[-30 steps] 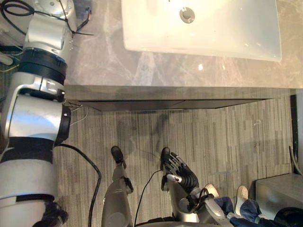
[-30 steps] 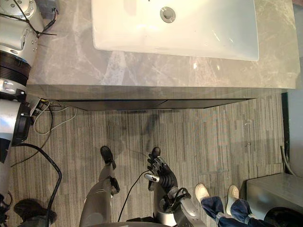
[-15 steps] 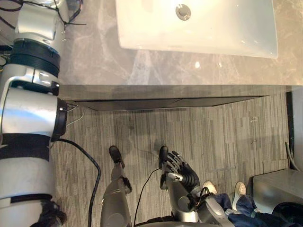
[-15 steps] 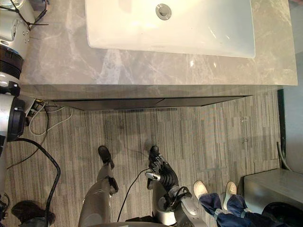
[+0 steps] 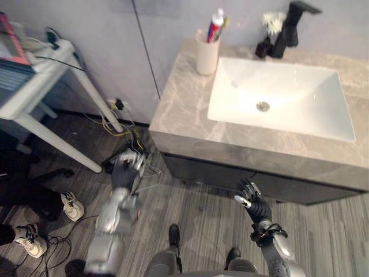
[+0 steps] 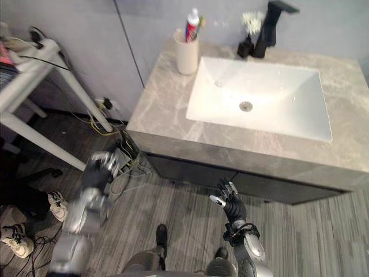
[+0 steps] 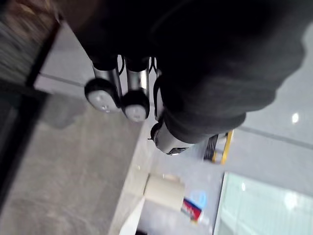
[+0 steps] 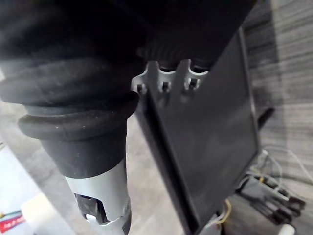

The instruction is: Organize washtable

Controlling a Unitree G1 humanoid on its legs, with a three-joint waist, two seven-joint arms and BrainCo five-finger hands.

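Observation:
The washtable is a grey marble counter [image 5: 184,109] with a white sink [image 5: 242,86] set into it. A beige cup [image 5: 206,55] holding a toothpaste tube [image 5: 215,24] stands at the counter's back left corner. A black faucet [image 5: 288,29] rises behind the sink, with a small black holder and white tuft [image 5: 267,34] beside it. My left hand [image 5: 124,173] is held out forward, left of the counter, fingers relaxed and empty. My right hand [image 5: 253,202] is open below the dark cabinet front [image 5: 230,176], fingers spread, holding nothing.
A white table [image 5: 40,75] stands to the left, with cables and a power strip [image 5: 132,153] on the floor near the wall. A person's white shoes [image 5: 72,206] are at the lower left. The right wrist view looks along the dark cabinet front [image 8: 205,147].
The camera has swung up from the counter's front edge to take in the whole washtable. My left arm, earlier close at the left, is now held out forward beside the counter.

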